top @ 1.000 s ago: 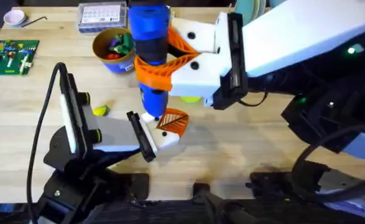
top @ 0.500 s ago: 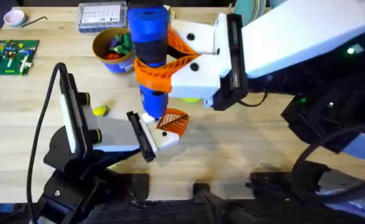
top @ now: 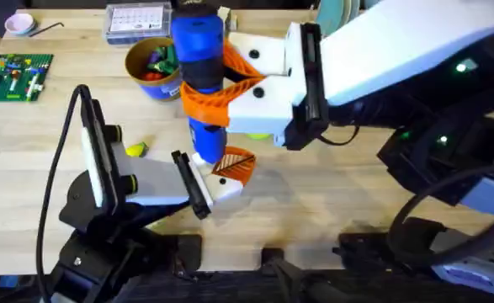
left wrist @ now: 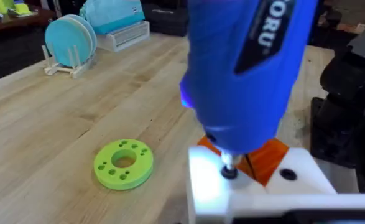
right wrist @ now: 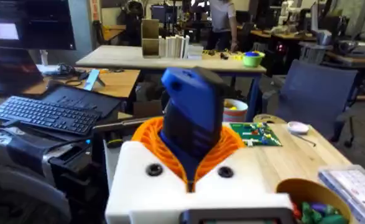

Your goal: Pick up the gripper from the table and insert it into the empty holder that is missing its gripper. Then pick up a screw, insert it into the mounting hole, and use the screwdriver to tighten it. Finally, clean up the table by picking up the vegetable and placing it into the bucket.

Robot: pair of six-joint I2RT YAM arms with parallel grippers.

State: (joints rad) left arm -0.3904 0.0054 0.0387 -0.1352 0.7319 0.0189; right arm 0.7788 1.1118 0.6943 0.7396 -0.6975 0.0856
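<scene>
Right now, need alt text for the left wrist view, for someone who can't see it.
A blue screwdriver stands upright close to the camera, its metal tip pressed down onto a white block that has an orange piece fitted in it. On the wooden table to one side lies a bright green disc with holes; farther back is a rack of pale blue plates.

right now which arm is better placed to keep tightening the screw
Right. The right tool already clamps the blue screwdriver upright, with its metal tip down on the white holder. The left tool steadies that holder, so it is best left there.
</scene>
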